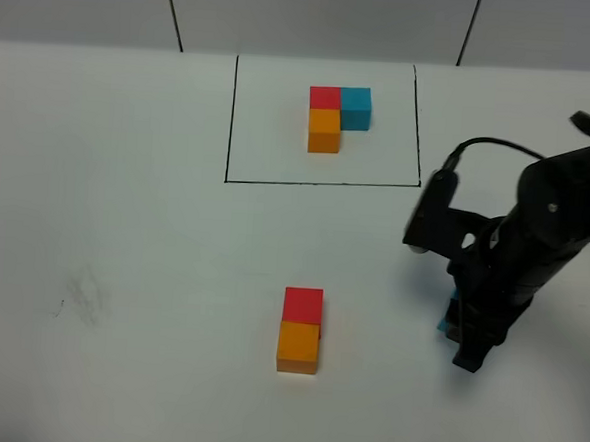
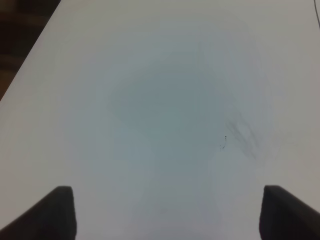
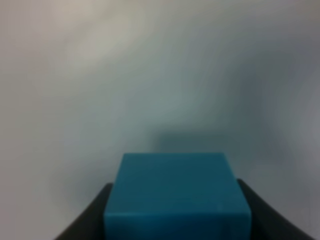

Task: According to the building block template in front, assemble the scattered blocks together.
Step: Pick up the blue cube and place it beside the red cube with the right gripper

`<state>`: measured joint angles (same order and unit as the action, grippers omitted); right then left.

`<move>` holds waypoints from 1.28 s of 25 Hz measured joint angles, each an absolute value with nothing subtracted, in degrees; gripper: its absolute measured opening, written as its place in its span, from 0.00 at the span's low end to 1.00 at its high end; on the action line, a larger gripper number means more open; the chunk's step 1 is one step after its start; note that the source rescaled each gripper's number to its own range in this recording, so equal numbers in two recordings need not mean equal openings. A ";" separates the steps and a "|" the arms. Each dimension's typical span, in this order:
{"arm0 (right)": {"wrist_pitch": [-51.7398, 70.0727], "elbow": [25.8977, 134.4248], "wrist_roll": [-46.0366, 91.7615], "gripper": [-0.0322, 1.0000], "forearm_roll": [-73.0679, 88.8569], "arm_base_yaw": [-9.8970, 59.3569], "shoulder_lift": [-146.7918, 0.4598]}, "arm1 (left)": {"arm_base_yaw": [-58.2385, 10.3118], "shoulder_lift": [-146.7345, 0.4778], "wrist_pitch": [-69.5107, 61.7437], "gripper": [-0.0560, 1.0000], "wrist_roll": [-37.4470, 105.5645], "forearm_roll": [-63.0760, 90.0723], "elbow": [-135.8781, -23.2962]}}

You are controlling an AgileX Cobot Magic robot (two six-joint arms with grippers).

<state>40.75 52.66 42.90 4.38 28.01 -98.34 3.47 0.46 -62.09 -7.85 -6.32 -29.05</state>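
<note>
**Two blocks joined, the blue one in the right arm's grip**

On the white bench [image 1: 124, 231], the building block template [image 1: 338, 116], an L-shaped trio of touching small cubes, sits inside a thin black drawn rectangle [image 1: 325, 123] at the far side: red at the corner, blue touching the red one's right face, orange touching the face nearest the camera. Nearer the camera and well apart from the frame, two of the scattered blocks already stand together: the small plain red cube [image 1: 303, 305] touches the small plain orange cube [image 1: 298, 346], orange on the near side, matching that leg of the pattern.

The third piece, the small plain blue cube [image 3: 177, 197], is off to the right of the pair. The right wrist view shows it filling the space in the right gripper [image 3: 175, 210], dark jaws pressed to both its sides, so it appears to be held; in the high view only a sliver of blue [image 1: 446, 315] shows beside the black arm. Whether it rests on the bench or is lifted cannot be told.

The left gripper [image 2: 167, 212] hangs over bare bench with its jaws spread wide and nothing between them; a faint grey smudge [image 2: 242, 135] marks the surface there.

Judged from this layout, roughly two thirds of the work is done. What remains is to set the blue cube against the red cube's right face.
</note>
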 joint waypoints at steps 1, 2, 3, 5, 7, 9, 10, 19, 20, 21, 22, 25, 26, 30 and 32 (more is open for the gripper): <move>40.95 53.67 44.07 0.28 4.38 29.18 -99.38 | 3.47 0.46 -62.09 0.70 -7.85 -6.32 -29.05; 41.30 54.82 45.22 0.28 4.38 30.54 -100.38 | 3.47 0.46 -62.09 0.70 -7.85 -6.32 -29.05; 41.81 55.93 46.32 0.28 4.38 31.78 -101.24 | 3.47 0.46 -62.09 0.70 -7.85 -6.32 -29.05; 43.71 59.14 47.55 0.28 4.38 33.72 -103.47 | 3.47 0.46 -62.09 0.70 -7.85 -6.32 -29.05; 45.34 62.27 47.91 0.28 4.24 35.20 -105.64 | 3.47 0.46 -62.09 0.70 -7.85 -6.32 -29.05; 46.29 65.16 47.91 0.28 4.05 35.92 -107.80 | 3.47 0.46 -62.09 0.70 -7.85 -6.32 -29.05; 46.76 66.14 47.91 0.28 3.76 36.22 -108.66 | 3.47 0.46 -62.09 0.70 -7.85 -6.32 -29.05; 47.74 70.91 47.96 0.28 2.05 37.90 -113.71 | 3.47 0.46 -62.09 0.70 -7.85 -6.32 -29.05; 47.48 70.95 47.90 0.28 1.97 37.90 -113.77 | 3.47 0.46 -62.09 0.70 -7.85 -6.32 -29.05; 47.34 70.95 47.67 0.28 1.82 37.90 -113.77 | 3.47 0.46 -62.09 0.70 -7.85 -6.32 -29.05; 47.17 70.95 47.52 0.28 1.82 37.95 -113.77 | 3.47 0.46 -62.09 0.70 -7.85 -6.32 -29.05; 46.52 70.95 47.47 0.28 2.52 38.49 -113.77 | 3.47 0.46 -62.09 0.70 -7.85 -6.32 -29.05; 46.21 70.95 47.47 0.28 3.10 38.70 -113.77 | 3.47 0.46 -62.09 0.70 -7.85 -6.32 -29.05; 45.83 70.95 47.67 0.28 5.50 39.10 -113.77 | 3.47 0.46 -62.09 0.70 -7.85 -6.32 -29.05; 45.76 70.95 47.67 0.28 5.68 39.12 -113.77 | 3.47 0.46 -62.09 0.70 -7.85 -6.32 -29.05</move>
